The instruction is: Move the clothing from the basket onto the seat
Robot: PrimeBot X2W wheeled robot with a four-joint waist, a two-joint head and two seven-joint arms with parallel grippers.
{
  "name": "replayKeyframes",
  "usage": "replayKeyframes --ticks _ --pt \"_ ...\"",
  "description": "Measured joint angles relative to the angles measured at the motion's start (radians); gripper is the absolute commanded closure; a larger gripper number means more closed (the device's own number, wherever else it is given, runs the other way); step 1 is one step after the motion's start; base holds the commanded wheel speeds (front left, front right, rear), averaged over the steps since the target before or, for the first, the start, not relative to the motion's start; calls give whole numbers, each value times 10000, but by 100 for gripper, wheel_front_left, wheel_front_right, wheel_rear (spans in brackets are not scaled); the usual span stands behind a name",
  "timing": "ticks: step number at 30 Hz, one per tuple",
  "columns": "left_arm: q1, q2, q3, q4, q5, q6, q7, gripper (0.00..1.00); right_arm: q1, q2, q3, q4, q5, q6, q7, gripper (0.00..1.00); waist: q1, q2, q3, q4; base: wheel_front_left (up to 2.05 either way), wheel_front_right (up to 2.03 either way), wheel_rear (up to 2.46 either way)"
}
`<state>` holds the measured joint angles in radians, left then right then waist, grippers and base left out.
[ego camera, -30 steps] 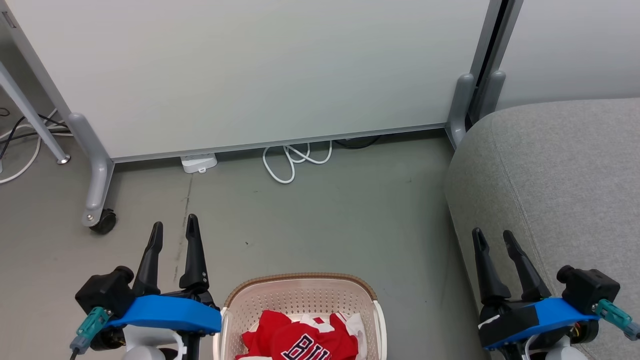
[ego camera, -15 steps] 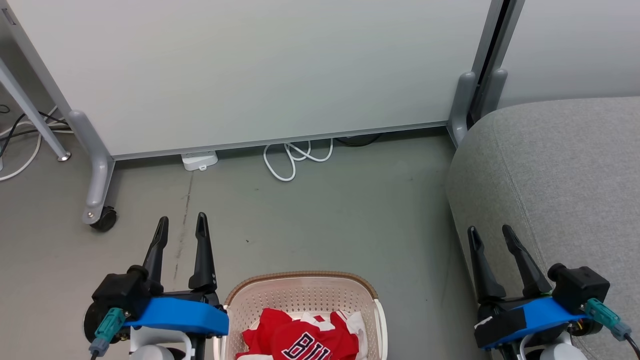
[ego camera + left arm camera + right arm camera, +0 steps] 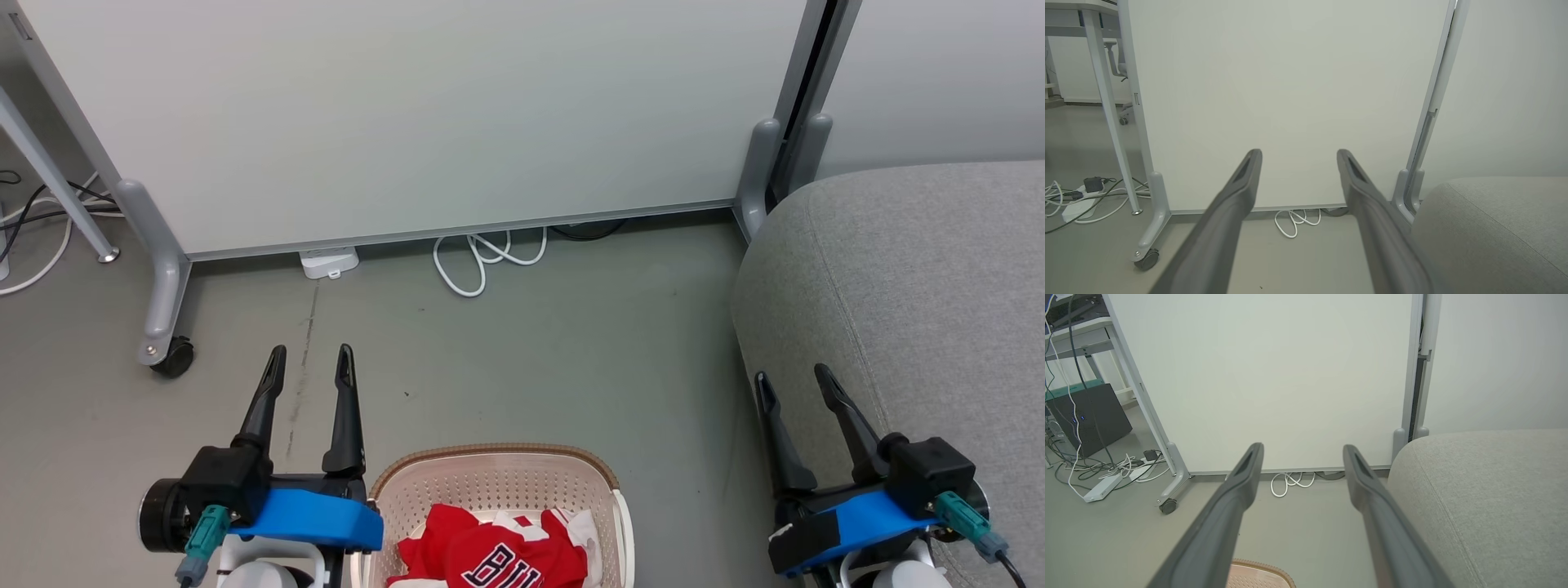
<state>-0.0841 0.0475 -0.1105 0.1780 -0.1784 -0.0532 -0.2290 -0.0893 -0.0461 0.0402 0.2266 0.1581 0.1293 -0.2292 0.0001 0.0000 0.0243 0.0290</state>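
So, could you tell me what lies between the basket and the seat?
A bare strip of grey floor lies between the basket and the seat, as the head view shows.

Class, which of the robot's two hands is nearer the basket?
The left hand, close beside the basket; the right hand is farther off, by the grey seat.
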Motion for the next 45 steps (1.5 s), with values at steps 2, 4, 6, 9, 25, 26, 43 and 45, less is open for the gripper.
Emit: replayKeyframes --ticks 2,4,6,9,25,26,43,45 --pt "0 2 -19 -8 148 0 -29 0 -1 -2 19 4 -142 0 -23 0 0 0 -4 4 0 0 0" --pt "0 2 -33 -10 286 0 -71 0 -6 -4 36 13 -295 0 -67 0 -1 0 -8 8 0 0 0" --pt "0 4 -38 -4 393 2 -105 0 -17 -4 54 21 -472 0 -100 0 -1 0 -9 9 0 0 0" --pt "0 6 -40 10 518 10 -167 0 -36 -6 79 25 -658 0 -148 0 -1 0 -9 10 0 0 0" --pt "-5 13 -128 165 961 12 -328 0 -84 -13 157 46 -1306 2 -326 0 -1 0 7 21 0 0 0" --pt "-5 15 -128 173 936 12 -328 0 -84 -13 157 46 -1306 2 -326 0 -2 0 3 23 0 0 0" --pt "-199 21 -251 556 828 -255 -339 0 -104 -15 192 73 -1214 2 -328 0 -1 0 114 25 0 0 0" --pt "-391 21 -334 755 926 -360 -339 0 -147 -15 205 63 -1216 2 -328 0 -1 0 197 12 0 0 0"
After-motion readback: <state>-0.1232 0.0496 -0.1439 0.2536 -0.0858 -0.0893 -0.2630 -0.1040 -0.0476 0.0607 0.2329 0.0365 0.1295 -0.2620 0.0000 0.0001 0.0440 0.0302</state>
